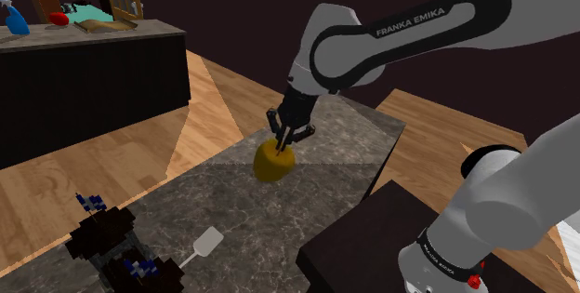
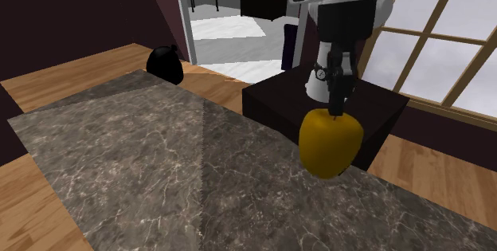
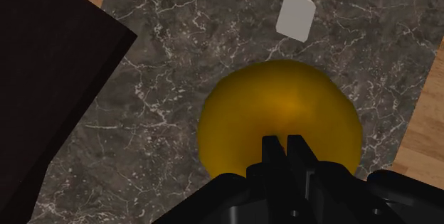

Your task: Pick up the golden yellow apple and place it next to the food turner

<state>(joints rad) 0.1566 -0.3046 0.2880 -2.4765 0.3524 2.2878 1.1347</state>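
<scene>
**Desk:** What did the closest look show of the grasp?

**Photographer:** The black two-finger gripper [image 3: 284,143] had its fingers drawn nearly together, pinching the crown of the golden-yellow, rounded apple [image 3: 277,109]. The fruit hung directly beneath the hand.

**Desk:** Was it off the surface?

**Photographer:** It appeared so. In the second exterior view the apple [image 2: 330,142] dangled under the gripper [image 2: 338,107], with the dark, grey-veined marble surface [image 2: 159,170] showing below and behind it. I judged the pick-up complete.

**Desk:** And the placing?

**Photographer:** Not yet done. The white, flat-bladed food turner [image 3: 294,16] lay on the marble beyond the apple, apart from it. In the shoulder view the turner [image 1: 206,241] sat toward that view's lower left, while the apple [image 1: 275,161] hung nearer the middle of the surface [image 1: 344,142]. The carry across, the lowering and the release all remained.

**Desk:** Anything beyond the turner?

**Photographer:** A cluster of dark objects [image 1: 107,240] stood just past its handle. I could not tell what they were, but a set-down beside the blade would want to keep out of them. Farther off was a pale wooden floor [image 1: 121,142].
</scene>
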